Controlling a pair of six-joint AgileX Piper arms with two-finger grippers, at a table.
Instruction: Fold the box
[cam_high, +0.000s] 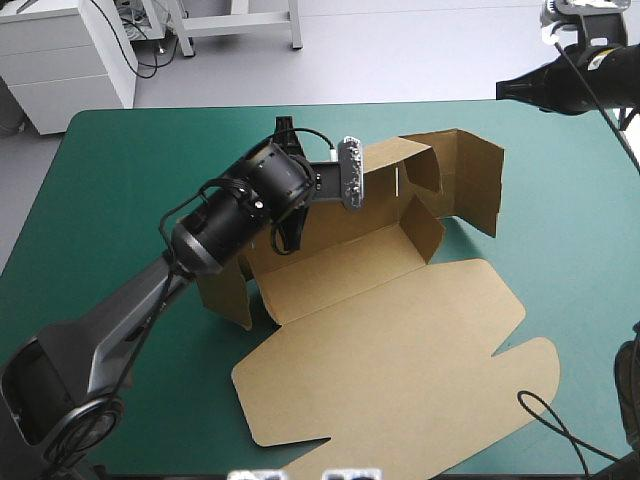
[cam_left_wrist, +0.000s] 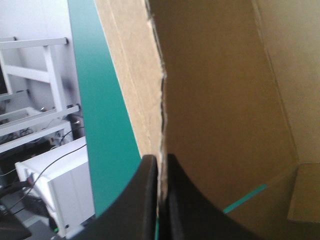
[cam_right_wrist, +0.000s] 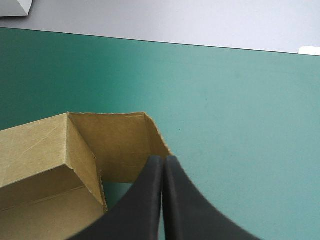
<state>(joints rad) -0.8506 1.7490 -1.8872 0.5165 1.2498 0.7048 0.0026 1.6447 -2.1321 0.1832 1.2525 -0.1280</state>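
Observation:
The brown box (cam_high: 400, 350) lies partly folded at the table's middle. Its wide lid is flat toward the near edge, and its far wall and right end flaps (cam_high: 470, 175) stand raised. My left gripper (cam_high: 284, 238) reaches over the left part of the far wall. In the left wrist view this gripper (cam_left_wrist: 162, 157) is shut on the box, with the board's torn edge (cam_left_wrist: 161, 100) pinched between the black fingers. My right gripper (cam_high: 503, 90) hangs shut and empty above the far right of the table. In the right wrist view the right gripper (cam_right_wrist: 163, 159) points at a raised corner of the box (cam_right_wrist: 115, 140).
The teal-green cover (cam_high: 130, 200) shows bare on the left, and to the right of the box (cam_high: 580, 230). A short side flap (cam_high: 225, 295) stands up at the box's left end, under my left arm. White cabinets (cam_high: 60, 60) stand beyond the far left corner.

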